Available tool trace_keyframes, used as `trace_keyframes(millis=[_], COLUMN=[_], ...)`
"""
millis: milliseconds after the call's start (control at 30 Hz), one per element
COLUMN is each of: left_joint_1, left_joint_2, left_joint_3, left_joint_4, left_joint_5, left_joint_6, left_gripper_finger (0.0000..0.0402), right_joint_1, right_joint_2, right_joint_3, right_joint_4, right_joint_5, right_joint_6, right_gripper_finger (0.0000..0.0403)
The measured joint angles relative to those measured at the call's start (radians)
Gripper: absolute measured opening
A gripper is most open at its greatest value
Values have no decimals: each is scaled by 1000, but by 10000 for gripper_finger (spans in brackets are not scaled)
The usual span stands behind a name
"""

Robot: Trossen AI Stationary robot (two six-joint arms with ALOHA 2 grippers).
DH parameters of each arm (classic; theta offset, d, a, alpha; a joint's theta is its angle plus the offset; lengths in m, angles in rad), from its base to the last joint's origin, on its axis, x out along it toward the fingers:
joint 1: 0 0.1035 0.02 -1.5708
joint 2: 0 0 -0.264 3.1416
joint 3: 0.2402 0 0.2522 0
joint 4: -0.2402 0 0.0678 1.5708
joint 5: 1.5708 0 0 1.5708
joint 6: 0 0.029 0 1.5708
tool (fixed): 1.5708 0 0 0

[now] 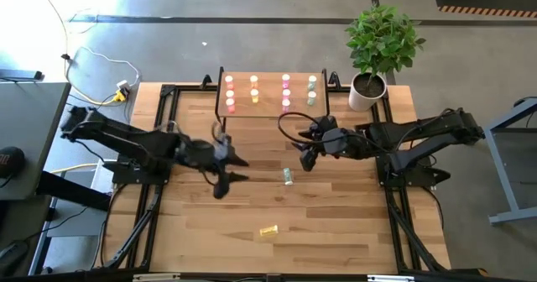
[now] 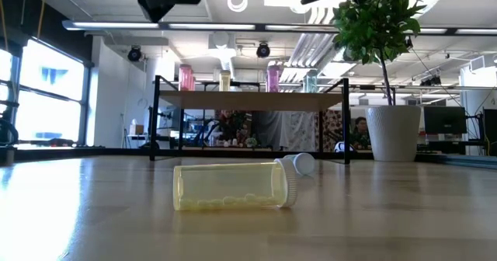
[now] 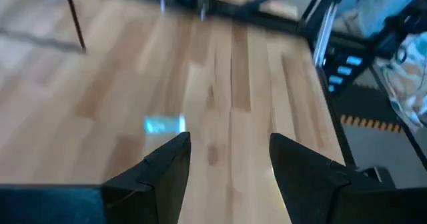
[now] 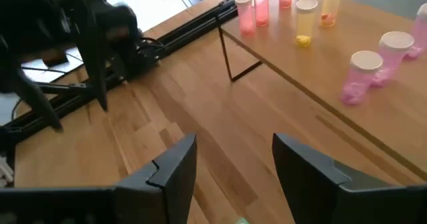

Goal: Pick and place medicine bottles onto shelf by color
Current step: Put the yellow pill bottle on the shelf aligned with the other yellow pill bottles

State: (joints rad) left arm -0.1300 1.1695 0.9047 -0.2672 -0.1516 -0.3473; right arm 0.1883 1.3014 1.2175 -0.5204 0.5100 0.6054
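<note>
Two bottles are left lying on their sides on the tabletop (image 1: 336,232): a pale green bottle (image 1: 288,176) near the middle and a yellow bottle (image 1: 268,230) nearer the front edge. The others are stood upright on the shelf (image 1: 270,96) at the far side, ranged in columns by colour, red-orange at the left, then yellow, pink and pale green at the right, so that each colour is kept to its own line. Beside the shelf's right end a potted plant (image 1: 379,39) is set.

Nothing is held by either arm. The left gripper (image 1: 228,169) is hung above the table left of the green bottle, its fingers spread apart and empty; in its wrist view the green bottle (image 3: 165,125) is seen just ahead of the fingers. The right gripper (image 1: 307,154) is poised just in front of the shelf, its fingers likewise parted with nothing between them, as would be expected once a bottle is set down.
</note>
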Motion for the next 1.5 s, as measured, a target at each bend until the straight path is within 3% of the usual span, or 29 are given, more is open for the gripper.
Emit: trace_keyframes(millis=[433, 733, 1000, 1500], left_joint_1=[-180, -246, -258, -327], left_joint_2=[272, 470, 619, 771], left_joint_3=[4, 117, 188, 188], left_joint_4=[63, 84, 114, 271], left_joint_5=[-106, -192, -195, -164], left_joint_6=[-182, -177, -177, -244], left_gripper_finger=[195, 195, 195, 195], right_joint_1=[0, 0, 0, 0], right_joint_2=[0, 0, 1, 1], right_joint_3=[0, -3, -5, -5], right_joint_4=[-78, -112, -131, -157], right_joint_5=[-36, -44, -45, -45], right_joint_6=[-3, -3, -3, -3], right_gripper_finger=[187, 187, 187, 187])
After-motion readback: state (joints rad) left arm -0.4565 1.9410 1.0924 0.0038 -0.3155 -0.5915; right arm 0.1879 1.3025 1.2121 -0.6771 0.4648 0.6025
